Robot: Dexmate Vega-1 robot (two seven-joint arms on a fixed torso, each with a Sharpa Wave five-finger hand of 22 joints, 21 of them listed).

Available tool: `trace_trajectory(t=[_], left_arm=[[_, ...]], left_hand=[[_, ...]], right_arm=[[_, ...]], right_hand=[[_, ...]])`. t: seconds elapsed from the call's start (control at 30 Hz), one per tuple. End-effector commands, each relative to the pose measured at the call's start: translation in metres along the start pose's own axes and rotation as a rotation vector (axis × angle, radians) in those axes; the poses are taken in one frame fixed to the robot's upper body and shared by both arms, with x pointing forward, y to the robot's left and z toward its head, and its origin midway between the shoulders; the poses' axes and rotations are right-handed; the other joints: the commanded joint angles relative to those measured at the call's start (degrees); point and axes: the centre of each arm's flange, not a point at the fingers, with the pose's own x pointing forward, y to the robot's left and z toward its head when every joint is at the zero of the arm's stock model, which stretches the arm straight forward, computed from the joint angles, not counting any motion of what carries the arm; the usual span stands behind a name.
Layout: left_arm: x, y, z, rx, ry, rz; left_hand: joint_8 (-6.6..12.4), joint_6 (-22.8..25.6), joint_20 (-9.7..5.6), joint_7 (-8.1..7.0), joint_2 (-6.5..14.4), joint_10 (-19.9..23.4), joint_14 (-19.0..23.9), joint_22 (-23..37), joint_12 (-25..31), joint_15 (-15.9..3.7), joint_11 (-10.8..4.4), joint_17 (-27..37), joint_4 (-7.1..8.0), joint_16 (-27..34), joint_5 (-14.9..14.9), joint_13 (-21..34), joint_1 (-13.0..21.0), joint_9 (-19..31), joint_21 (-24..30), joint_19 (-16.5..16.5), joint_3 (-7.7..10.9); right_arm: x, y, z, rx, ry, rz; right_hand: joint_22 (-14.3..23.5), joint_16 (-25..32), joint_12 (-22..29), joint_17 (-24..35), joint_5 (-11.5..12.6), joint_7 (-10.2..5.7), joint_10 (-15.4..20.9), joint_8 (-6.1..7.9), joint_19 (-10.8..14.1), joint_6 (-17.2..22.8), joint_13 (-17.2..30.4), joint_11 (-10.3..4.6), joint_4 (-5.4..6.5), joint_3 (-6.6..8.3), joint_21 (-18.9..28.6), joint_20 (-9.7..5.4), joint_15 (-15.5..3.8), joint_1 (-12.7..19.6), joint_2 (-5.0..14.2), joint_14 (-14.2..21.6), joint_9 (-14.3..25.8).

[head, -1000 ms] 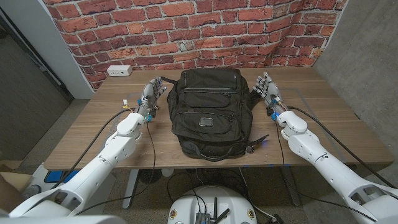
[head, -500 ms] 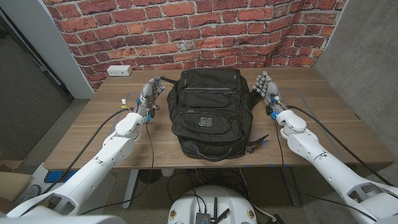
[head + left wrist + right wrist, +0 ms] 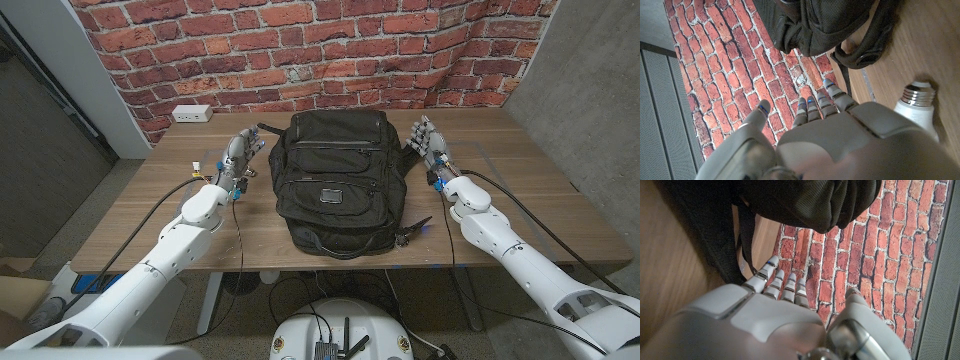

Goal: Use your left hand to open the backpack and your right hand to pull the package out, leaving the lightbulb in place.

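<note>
The backpack (image 3: 334,183) lies zipped shut mid-table, and both hands stand beside it holding nothing, fingers apart: the left hand (image 3: 238,159) off its left flank, the right hand (image 3: 432,150) off its right. The left should probably find the zipper pull along the pack's top edge before tugging. A lightbulb (image 3: 916,107) lies on the table beside the left hand, outside the pack. A strap (image 3: 414,228) trails from the pack's near right corner; a white outlet box (image 3: 191,114) sits beyond its left side, well clear.
</note>
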Motion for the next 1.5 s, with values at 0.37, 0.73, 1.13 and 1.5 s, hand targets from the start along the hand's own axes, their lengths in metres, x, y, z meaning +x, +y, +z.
trace_trajectory(t=[0.37, 0.73, 1.13, 1.5], left_arm=[[-0.038, 0.003, 0.035, 0.159, -0.031, -0.051], [-0.056, 0.006, 0.046, 0.216, -0.057, -0.071], [-0.065, 0.006, 0.07, 0.327, -0.096, -0.142], [-0.067, 0.005, 0.097, 0.473, -0.12, -0.226]], left_hand=[[0.23, 2.5, -2.86, -0.45, 1.5, 2.3, 2.0, 0.1, 0.2, -0.92, -0.79, 0.1, -3.96, 0.0, -0.3, 0.3, 3.2, 0.2, 0.3, 1.8, 1.04], [0.48, 5.0, -3.15, -1.92, 0.8, 3.7, 3.3, 0.1, 0.2, -2.12, -1.78, 0.1, -7.31, 0.0, -0.2, 0.3, 5.2, 0.2, 0.1, 2.5, 1.36], [1.08, 10.3, -4.62, -3.49, 0.6, 6.9, 5.9, 0.0, 0.4, -3.03, -2.68, 0.1, -9.99, 0.0, 0.6, 0.3, 10.2, 0.2, 0.0, 4.9, 2.53], [1.37, 14.4, -5.47, -6.99, -1.5, 9.5, 8.3, -0.1, 0.4, -4.68, -3.77, 0.0, -10.26, 0.0, 0.6, 0.2, 14.7, 0.2, -0.4, 5.3, 2.48]], right_arm=[[-0.007, -0.012, -0.001, -0.004, -0.003, -0.03], [-0.01, -0.012, -0.002, -0.006, -0.005, -0.045], [-0.019, -0.011, -0.004, 0.0, 0.001, -0.064], [-0.02, -0.007, -0.007, 0.007, 0.003, -0.068]], right_hand=[[0.3, 0.3, 0.5, -0.6, 0.2, -0.5, 0.4, 0.23, 0.8, -0.2, 0.0, -0.19, -0.15, 0.78, -0.6, -0.45, -1.02, 0.7, 1.44, 0.4, 0.2], [0.3, 0.3, 0.5, -1.0, 0.2, -0.43, 0.5, 0.28, 0.9, -0.1, 0.0, -0.13, -0.26, 1.03, -1.0, -0.46, -0.95, 0.8, 1.48, 0.4, 0.2], [0.3, 0.4, 0.5, -1.5, 0.1, -0.42, 0.4, 0.29, 1.1, -0.2, 0.0, -0.13, -0.28, 1.27, -1.5, -0.5, -1.14, 0.7, 1.49, 0.4, 0.2], [0.3, 0.4, 0.5, -1.7, 0.1, -0.46, 0.5, 0.29, 1.2, -0.2, 0.0, -0.17, -0.22, 1.46, -1.9, -0.51, -1.01, 0.6, 1.61, 0.4, 0.2]])
